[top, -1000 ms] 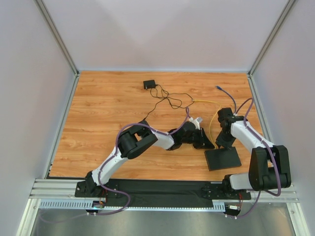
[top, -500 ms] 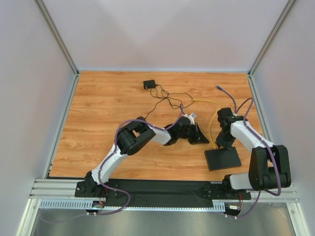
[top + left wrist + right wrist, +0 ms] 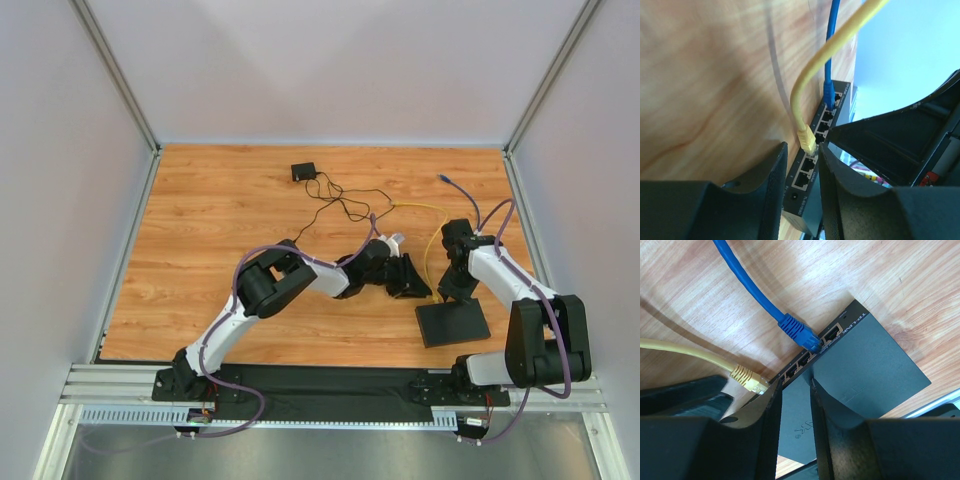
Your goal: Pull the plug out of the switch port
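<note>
The flat black switch [image 3: 452,322] lies at the near right of the table. A yellow plug [image 3: 807,140] on a yellow cable [image 3: 432,250] sits in a switch port [image 3: 809,162]. My left gripper [image 3: 803,150] is open, and the plug's tip sits level with its fingertips without being pinched. In the right wrist view the yellow plug [image 3: 747,379] sits in the port row. A blue plug [image 3: 801,335] sits in a port further along. My right gripper [image 3: 795,385] is mostly shut, its fingertips down on the switch top [image 3: 865,370].
A small black adapter [image 3: 303,171] with a thin tangled black cord [image 3: 345,205] lies at the back. The blue cable's loose end [image 3: 445,180] lies at the back right. Grey walls close in the wooden table on three sides.
My left gripper drew back a little from the switch and went from shut to open. The right arm has not moved.
</note>
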Robot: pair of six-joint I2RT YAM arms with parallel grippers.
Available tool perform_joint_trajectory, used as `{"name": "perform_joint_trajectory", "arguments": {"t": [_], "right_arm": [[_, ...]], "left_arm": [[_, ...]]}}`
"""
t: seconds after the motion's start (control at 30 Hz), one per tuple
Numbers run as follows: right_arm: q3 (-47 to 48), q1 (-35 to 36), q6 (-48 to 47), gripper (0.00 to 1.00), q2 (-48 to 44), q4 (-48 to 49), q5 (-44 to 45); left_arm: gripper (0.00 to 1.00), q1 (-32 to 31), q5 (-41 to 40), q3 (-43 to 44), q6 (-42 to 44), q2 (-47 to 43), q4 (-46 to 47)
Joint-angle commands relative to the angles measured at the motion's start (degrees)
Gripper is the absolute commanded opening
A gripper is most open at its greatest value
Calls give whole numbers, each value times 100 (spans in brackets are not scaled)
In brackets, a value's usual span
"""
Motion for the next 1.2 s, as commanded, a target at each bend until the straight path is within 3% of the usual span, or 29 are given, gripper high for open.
{"name": "perform_joint_trajectory", "arguments": {"t": [0.0,0.47,0.6,0.77,1.0,1.17], "right_arm": [[-344,13,64,30,267,94,-187],[-248,13,82,30,241,77,-266],[-256,13,91,30,250,68,-274],[-248,13,64,30,258,59,-283],[-221,13,29,30,285,59,-257],[-204,4,21,30,302,68,-310]], "left_arm": [[39,-145,40,-51,-139,-162,-244],[40,-251,-179,344,-596,216,-552],[32,-251,-162,441,-693,365,-613],[33,-251,-109,634,-536,383,-1122],[40,-286,67,661,-482,453,-975],[33,-304,251,547,-966,743,-402]]}}
